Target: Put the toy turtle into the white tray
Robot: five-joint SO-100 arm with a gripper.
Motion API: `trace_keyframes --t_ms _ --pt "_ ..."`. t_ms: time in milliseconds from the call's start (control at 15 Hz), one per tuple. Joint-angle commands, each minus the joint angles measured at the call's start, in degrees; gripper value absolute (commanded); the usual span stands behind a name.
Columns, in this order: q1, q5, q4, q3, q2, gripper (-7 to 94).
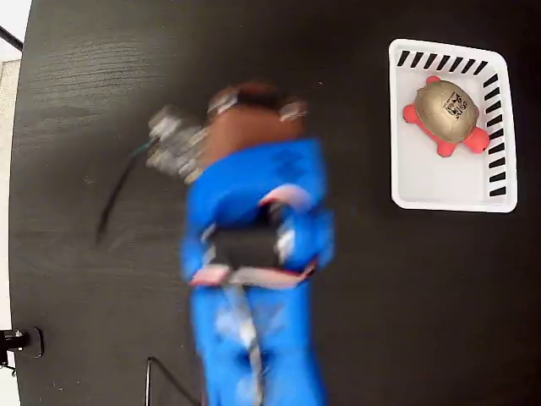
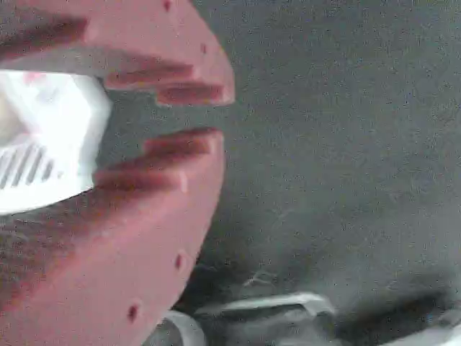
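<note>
The toy turtle (image 1: 446, 114), gold-tan shell with a dark mark and pinkish-red head and feet, lies inside the white tray (image 1: 439, 182) at the upper right of the fixed view, in the tray's upper half. My gripper (image 1: 254, 101) is a motion-blurred reddish-brown shape at the centre of the table, well to the left of the tray and apart from it. The wrist view shows my gripper (image 2: 216, 115) with its red toothed jaws a narrow gap apart and nothing between them. Behind the jaws a white slotted piece (image 2: 43, 144), seemingly part of the tray, shows at the left.
The blue arm (image 1: 254, 279) runs from the bottom edge up across the middle of the black table (image 1: 406, 296). A thin dark cable (image 1: 118, 190) trails to the left of the arm. A small black clamp (image 1: 21, 341) sits on the table's left edge.
</note>
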Motion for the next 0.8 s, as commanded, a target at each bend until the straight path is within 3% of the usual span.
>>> trace_keyframes --t_ms 0,133,267,733 --pt "-0.9 -2.7 -12.0 23.5 16.4 0" --pt "0.0 -5.6 -21.1 40.9 25.8 0" --pt "0.3 -6.5 -21.3 51.2 34.5 0" --pt "-3.9 -5.4 -3.6 64.9 62.7 0"
